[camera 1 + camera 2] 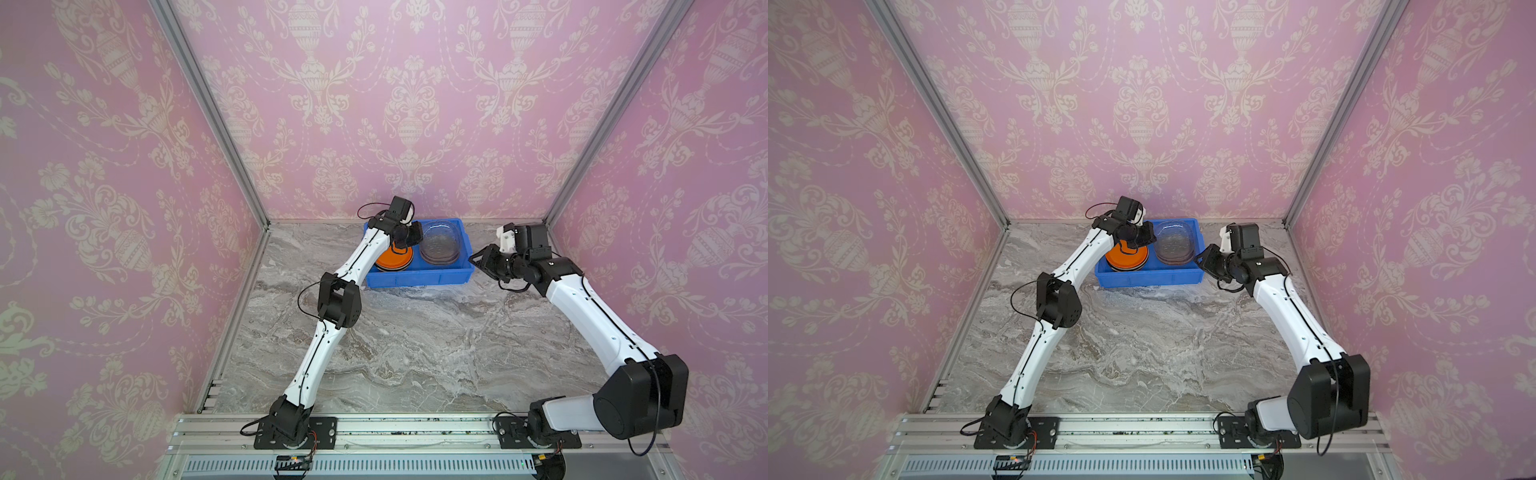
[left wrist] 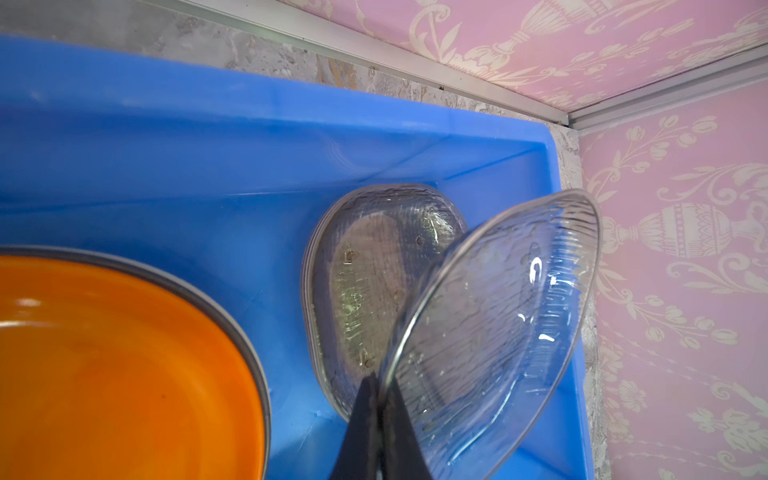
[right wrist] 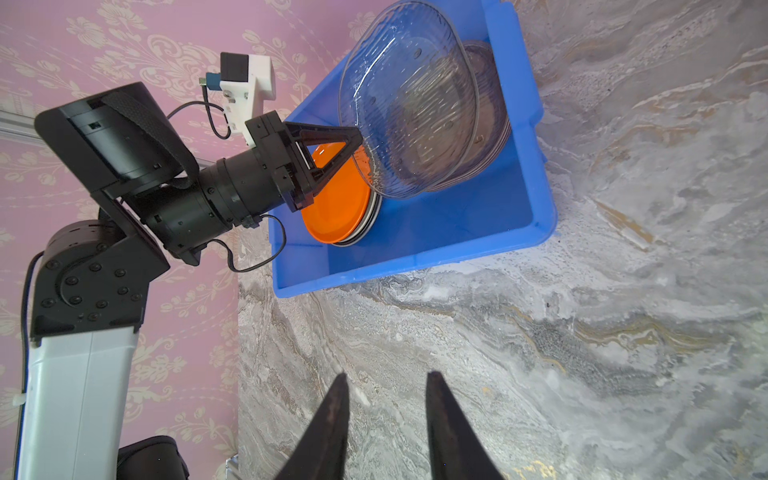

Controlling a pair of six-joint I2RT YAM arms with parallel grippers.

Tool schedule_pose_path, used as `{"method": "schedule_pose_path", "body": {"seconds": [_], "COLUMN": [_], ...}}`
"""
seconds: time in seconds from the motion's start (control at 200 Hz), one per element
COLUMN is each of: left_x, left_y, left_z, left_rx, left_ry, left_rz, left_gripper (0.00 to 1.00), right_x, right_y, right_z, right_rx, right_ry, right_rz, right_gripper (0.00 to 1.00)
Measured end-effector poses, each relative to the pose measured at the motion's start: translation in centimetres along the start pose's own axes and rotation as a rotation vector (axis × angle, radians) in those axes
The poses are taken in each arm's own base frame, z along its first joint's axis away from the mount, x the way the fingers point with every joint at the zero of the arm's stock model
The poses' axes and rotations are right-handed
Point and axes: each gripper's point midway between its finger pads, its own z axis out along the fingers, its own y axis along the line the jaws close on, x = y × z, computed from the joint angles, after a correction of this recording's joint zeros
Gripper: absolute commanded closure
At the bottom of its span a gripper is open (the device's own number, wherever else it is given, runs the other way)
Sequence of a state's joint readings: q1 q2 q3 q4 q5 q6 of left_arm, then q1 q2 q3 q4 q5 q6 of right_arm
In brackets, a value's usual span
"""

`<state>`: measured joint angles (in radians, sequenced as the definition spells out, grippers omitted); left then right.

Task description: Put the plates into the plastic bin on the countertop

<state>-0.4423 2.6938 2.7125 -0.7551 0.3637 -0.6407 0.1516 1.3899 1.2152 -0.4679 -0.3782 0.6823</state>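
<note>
Both top views: plastic bin (image 1: 419, 279), blue, parked at the far edge of the countertop (image 1: 415, 353) near the back wall (image 1: 415, 124), its contents lying two abreast. My left gripper (image 1: 412, 236) reaches over the bin's left half and pinches the held glass plate (image 1: 441, 237) by its rim, tilted above the glass stack (image 1: 440, 258) in the right half. I judge the tilt follows from the edge grip, the only purchase so thin a rim offers. The orange plate (image 1: 394, 261) lies in the left half, uppermost there. My right gripper (image 1: 484, 261) hangs just outside the bin's right end, apart from it; I take it that it waits there so as not to crowd the drop. No plate shows loose on the countertop. Left wrist view: jaws closed tight on the clear plate's near rim; the plate leans over the smoky stack, and whether it touches I cannot tell. The orange plate sits beside. Right wrist view: right jaws partly apart, nothing between them but marble; across the way, the left gripper is clamped on the clear plate above the bin. Judgement: this looks like the last placement. The plate wants lowering and levelling before release, since glass on glass may slide or chip.
</note>
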Motion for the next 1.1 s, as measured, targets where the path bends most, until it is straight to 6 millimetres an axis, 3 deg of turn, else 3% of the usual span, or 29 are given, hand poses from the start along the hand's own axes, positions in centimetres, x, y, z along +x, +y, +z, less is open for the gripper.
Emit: {"method": "schedule_pose_path", "body": {"seconds": [0.06,0.105,0.225,0.6,0.816,0.906,0.986,1.066,1.101], "left_x": [-0.1,-0.1,-0.2,0.1,0.2,-0.4,-1.4,-2.2,-2.3], "left_y": [-0.1,-0.2,-0.4,0.2,0.0,-1.4,-3.2,-5.2,-5.9], "left_z": [0.0,0.1,0.1,0.4,0.4,-1.0,-3.8,-7.9,-10.0], "left_rx": [0.004,0.009,0.017,0.0,-0.001,0.009,0.018,0.022,0.022], "left_ry": [-0.005,-0.004,-0.009,-0.004,-0.004,-0.027,-0.066,-0.119,-0.145], "left_rz": [-0.003,-0.013,-0.014,0.002,0.044,0.087,0.141,0.205,0.23], "left_gripper": [0.82,0.66,0.5,0.53,0.48,0.47,0.47,0.41,0.22], "right_x": [0.1,0.1,0.3,0.3,-0.2,-0.3,0.0,-0.1,-0.2], "right_y": [0.0,0.0,-0.1,0.0,0.6,0.8,0.5,0.4,0.3], "right_z": [0.0,0.1,0.2,0.3,0.3,0.2,0.0,-0.3,-0.4], "right_rx": [-0.002,-0.006,-0.006,-0.015,-0.042,-0.059,-0.052,-0.044,-0.036], "right_ry": [0.003,0.006,0.011,0.006,-0.009,-0.025,-0.03,-0.046,-0.055], "right_rz": [0.0,0.0,0.002,0.002,-0.012,-0.03,-0.052,-0.088,-0.108], "right_gripper": [0.66,0.66,0.66,0.66,0.67,0.67,0.66,0.47,0.31]}}
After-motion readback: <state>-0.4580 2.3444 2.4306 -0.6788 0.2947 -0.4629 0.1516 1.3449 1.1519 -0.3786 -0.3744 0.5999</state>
